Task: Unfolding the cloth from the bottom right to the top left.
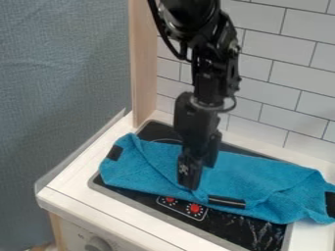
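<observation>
Blue towel (255,174) needs one layer pinched and drawn low toward ten o'clock, and the gripper (191,183) is released, not clenched.

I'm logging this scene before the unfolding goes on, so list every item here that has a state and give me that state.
Cloth: folded over on itself, wrinkled, not spread flat; right end past the stove top's edge.
Gripper: pointing down, at the cloth's front part, left of its middle.
Stove top: partly covered by the cloth, front strip bare.
Front knob: setting cannot be told.
</observation>
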Available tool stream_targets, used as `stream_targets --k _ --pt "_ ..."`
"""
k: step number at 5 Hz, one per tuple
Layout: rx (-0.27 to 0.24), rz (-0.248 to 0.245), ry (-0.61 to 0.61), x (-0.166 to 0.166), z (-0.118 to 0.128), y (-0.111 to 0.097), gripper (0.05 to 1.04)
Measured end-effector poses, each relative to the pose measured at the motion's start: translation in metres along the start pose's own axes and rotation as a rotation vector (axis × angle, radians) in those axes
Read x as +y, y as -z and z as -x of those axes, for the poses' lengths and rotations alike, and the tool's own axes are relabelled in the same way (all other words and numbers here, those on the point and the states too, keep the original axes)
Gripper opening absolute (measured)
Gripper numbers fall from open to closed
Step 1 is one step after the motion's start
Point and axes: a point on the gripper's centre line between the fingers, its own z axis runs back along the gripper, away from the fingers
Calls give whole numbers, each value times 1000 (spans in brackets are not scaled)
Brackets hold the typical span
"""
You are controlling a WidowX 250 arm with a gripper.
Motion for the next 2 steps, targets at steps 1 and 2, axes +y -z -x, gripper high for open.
stream_targets --k 1,2 --pt "0 3 -13 7 12 7 999" --pt "6 11 4 8 27 7 999"
